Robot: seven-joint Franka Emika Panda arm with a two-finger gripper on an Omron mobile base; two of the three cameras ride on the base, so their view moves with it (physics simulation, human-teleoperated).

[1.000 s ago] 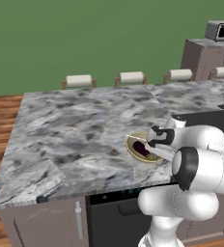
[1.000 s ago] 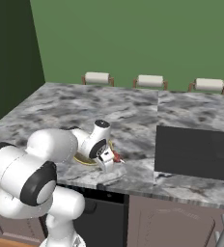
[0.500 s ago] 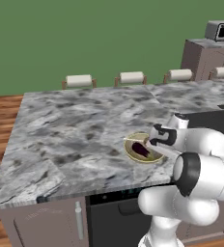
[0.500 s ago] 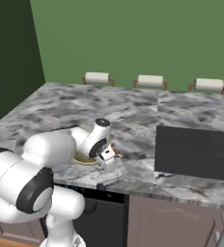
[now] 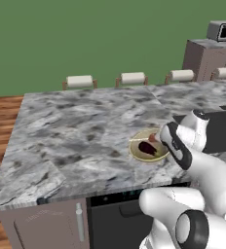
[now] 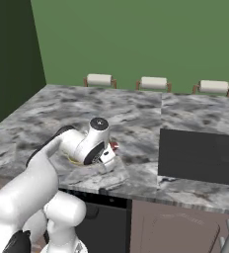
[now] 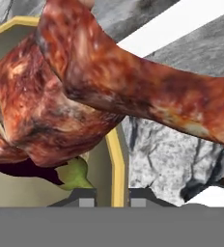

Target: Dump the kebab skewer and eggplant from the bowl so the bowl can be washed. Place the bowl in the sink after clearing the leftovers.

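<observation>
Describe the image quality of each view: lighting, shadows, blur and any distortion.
Left base view: flat, even rendered light, no glare, soft low resolution; the bowl shows only a faint shadow on the counter. Right base view: equally soft; the sink is a featureless black patch. Hand view: the kebab skewer looms huge and stretched from closeness, its texture smeared; the eggplant sits in shadow beneath it.

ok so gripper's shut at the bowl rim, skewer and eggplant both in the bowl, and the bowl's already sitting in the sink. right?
Not quite: the bowl is not in the sink; it is held above the marble counter to the sink's left, as the left base view shows. The rest holds: the gripper is shut at the bowl rim, with the kebab skewer and eggplant in the bowl.
</observation>
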